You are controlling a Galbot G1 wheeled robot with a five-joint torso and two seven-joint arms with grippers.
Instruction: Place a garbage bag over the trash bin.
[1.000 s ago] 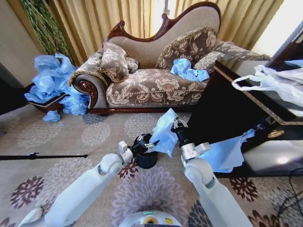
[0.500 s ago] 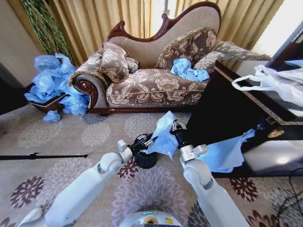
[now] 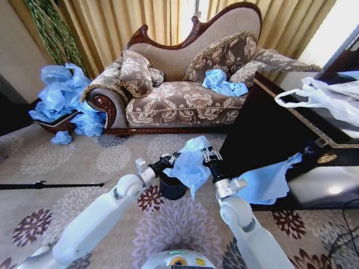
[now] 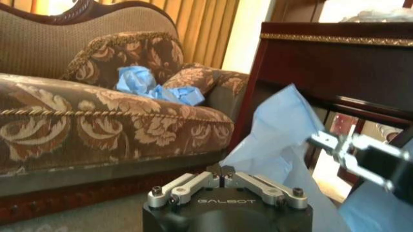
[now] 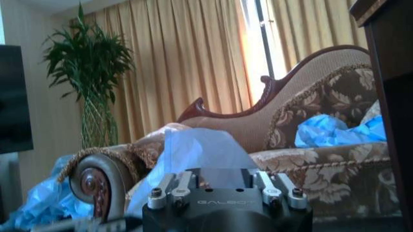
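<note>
With my right hand opening and my left hand [image 3: 168, 161] pinching the light blue garbage bag [image 3: 189, 164] at frame centre above the black trash bin [image 3: 171, 188], I judge the unopened film may miss the rim.

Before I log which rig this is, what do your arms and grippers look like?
Both arms have smooth, rounded white shells that end in black wrist sections. The left gripper and right gripper have black bodies with silver metal finger linkages fastened by dark screws. The left wrist view and the right wrist view each show the word GALBOT in pale letters on the black housing.
</note>
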